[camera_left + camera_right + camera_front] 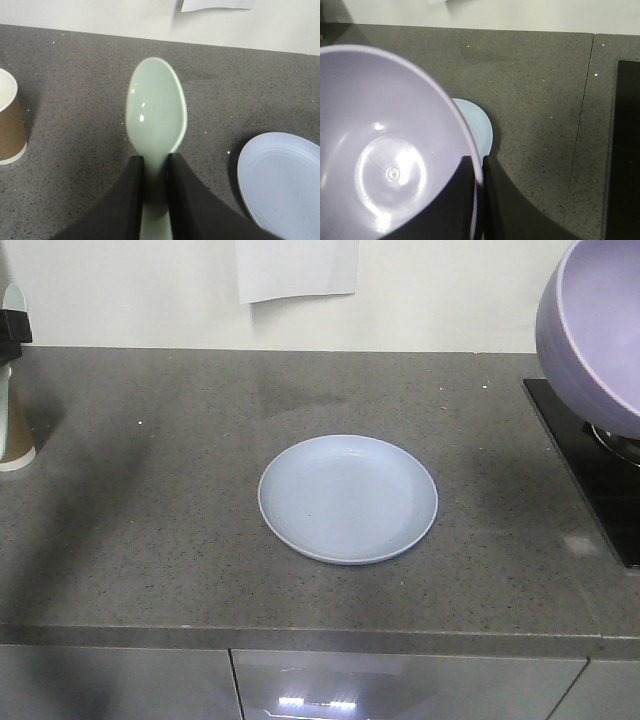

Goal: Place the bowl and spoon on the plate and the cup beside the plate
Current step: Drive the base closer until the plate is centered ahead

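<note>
Plate (347, 498) sits bare at the middle of the worktop (150, 540). Bowl (595, 330) hangs raised off to its right, rim pinched in the closed right gripper (478, 169), so the plate lies down and left of it. Left gripper (156, 165) is clamped on the handle of the spoon (156, 110), scoop aimed at the back wall (450, 300), with the plate off to its right and the cup (10, 125) standing to its left.

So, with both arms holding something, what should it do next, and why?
Probably carry the bowl, pinched at its rim by the right gripper, over the plate and lower it there: the plate lies bare and the bowl hangs off to its right.
</note>
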Tool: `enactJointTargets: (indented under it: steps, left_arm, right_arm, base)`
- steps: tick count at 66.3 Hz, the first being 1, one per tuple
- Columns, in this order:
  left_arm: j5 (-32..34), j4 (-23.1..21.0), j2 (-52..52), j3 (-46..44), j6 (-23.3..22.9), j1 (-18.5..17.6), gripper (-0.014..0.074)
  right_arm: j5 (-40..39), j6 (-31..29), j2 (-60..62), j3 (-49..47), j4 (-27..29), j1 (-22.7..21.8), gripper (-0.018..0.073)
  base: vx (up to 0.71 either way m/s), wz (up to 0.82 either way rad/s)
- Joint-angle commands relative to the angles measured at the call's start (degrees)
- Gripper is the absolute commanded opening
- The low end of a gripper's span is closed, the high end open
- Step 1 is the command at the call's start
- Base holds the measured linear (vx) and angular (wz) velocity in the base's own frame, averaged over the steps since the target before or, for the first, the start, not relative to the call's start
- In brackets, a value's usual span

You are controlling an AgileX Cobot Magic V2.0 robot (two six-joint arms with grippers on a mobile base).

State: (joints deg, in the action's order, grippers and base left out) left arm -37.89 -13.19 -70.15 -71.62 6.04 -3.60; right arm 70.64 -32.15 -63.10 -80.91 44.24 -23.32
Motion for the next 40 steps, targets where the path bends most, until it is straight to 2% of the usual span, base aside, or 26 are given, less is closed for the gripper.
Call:
enactJointTargets:
  steps: [1, 40]
  left_arm:
    - [3.5, -0.9, 1.5, -1.3, -0.2, -0.2, -0.0006]
    - [3.5, -0.9, 1.5, -1.3, -0.2, -0.2, -0.0006]
  right_arm:
    - [-2.7, -0.5, 0.9, -1.6, 2.8, -0.1, -0.0004]
    - [-2.7, -0.5, 0.9, -1.6, 2.8, -0.1, -0.0004]
  base:
    - [0.04, 0.0]
    - [0.03, 0.01]
